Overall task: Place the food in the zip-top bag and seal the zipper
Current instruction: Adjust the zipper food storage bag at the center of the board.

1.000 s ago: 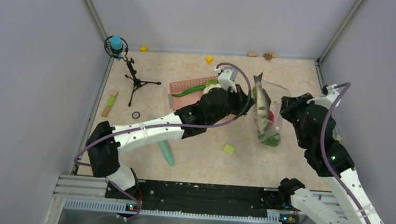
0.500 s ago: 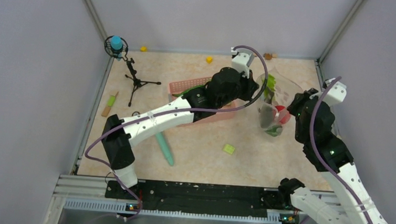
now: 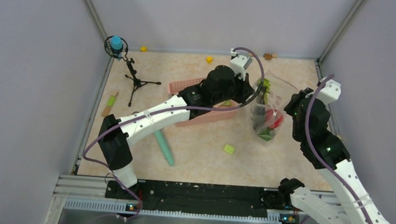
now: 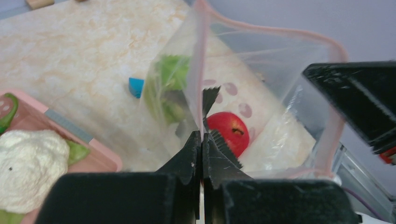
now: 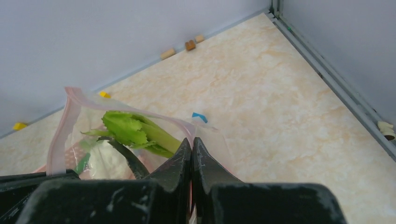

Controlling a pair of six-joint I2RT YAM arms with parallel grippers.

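Your bag [image 3: 267, 114] hangs over the worktop [image 3: 193, 154] just right of the basket [image 3: 183, 84], its mouth gaping and its zipper [image 4: 280, 31] unjoined. A tomato [image 4: 227, 133] and greens [image 5: 133, 130] sit inside. Your left gripper [image 4: 201, 140] has its jaws clamped on one bag edge, and your right gripper [image 5: 192, 150] pinches the opposite edge. The cauliflower [image 4: 28, 163] lies in the basket.

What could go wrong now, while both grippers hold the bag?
1. The left gripper and the right gripper each pinch only a thin edge of the bag; it may slip, and the tomato would drop.
2. The leaf sits just under the zipper and could get caught when sealing.
3. The cauliflower lies in the basket; sealing now would leave it out.
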